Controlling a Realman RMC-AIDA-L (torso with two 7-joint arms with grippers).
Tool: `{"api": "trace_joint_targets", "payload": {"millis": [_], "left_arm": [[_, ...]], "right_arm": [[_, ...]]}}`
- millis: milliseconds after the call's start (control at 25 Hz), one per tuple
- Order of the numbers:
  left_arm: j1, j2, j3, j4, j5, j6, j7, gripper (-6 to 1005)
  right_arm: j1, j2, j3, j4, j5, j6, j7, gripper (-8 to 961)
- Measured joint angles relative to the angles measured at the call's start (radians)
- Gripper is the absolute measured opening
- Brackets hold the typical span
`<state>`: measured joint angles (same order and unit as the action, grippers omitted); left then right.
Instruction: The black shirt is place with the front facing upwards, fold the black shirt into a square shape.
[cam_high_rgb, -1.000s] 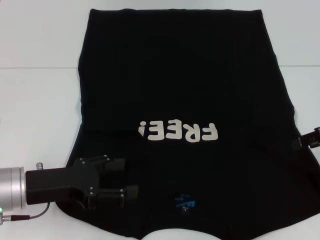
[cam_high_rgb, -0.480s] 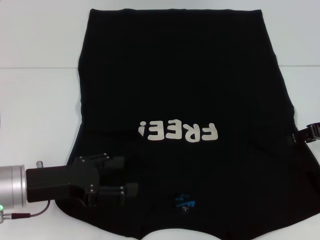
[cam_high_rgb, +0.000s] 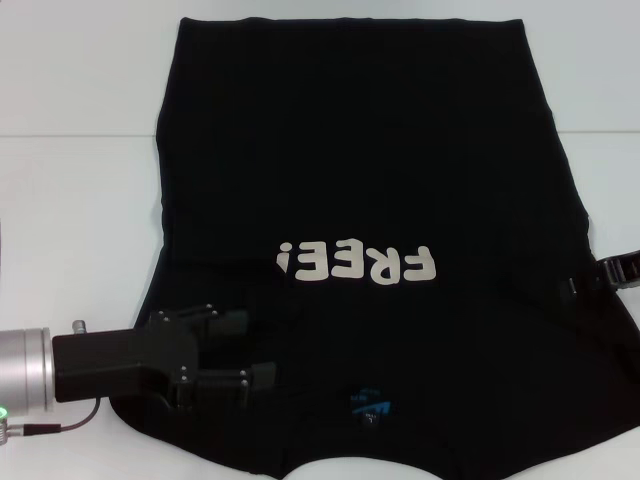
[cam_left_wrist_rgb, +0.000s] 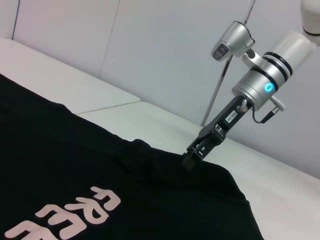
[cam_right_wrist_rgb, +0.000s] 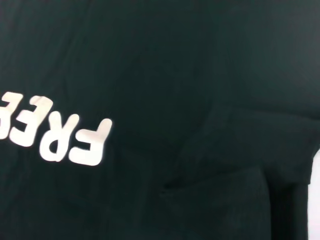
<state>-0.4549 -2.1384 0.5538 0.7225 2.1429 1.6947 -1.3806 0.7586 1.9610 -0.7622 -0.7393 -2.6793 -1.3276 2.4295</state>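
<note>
The black shirt (cam_high_rgb: 370, 160) lies spread flat on the white table, front up. Its cream "FREE!" letters (cam_high_rgb: 358, 264) read upside down from here, and its blue neck label (cam_high_rgb: 372, 405) is near the front edge. My left gripper (cam_high_rgb: 258, 350) hovers low over the shirt's near left shoulder area, open, with only flat cloth under its fingers (cam_high_rgb: 262, 375). My right gripper (cam_high_rgb: 585, 280) comes in from the right edge and reaches the shirt's right side. The left wrist view shows the right gripper (cam_left_wrist_rgb: 191, 159) with its tip down at the cloth's edge. A folded flap of the shirt (cam_right_wrist_rgb: 220, 200) shows at the lower right of the right wrist view.
White table (cam_high_rgb: 70, 200) surrounds the shirt on the left and at the far side. A seam line crosses the table in the upper third of the head view. A grey wall stands behind the table in the left wrist view.
My right gripper has slid leftward, from the frame's right edge onto the shirt's right border. The left gripper stays in place, its fingers just as far apart.
</note>
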Motion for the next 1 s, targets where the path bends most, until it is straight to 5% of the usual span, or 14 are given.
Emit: {"api": "trace_joint_targets", "payload": {"millis": [400, 1000], "left_arm": [[-0.001, 0.000, 0.000, 0.000, 0.000, -0.008, 0.000, 875], [-0.001, 0.000, 0.000, 0.000, 0.000, -0.012, -0.001, 875]], "right_arm": [[0.008, 0.010, -0.003, 0.012, -0.013, 0.017, 0.001, 615], [0.013, 0.015, -0.022, 0.012, -0.011, 0.022, 0.004, 35]]}}
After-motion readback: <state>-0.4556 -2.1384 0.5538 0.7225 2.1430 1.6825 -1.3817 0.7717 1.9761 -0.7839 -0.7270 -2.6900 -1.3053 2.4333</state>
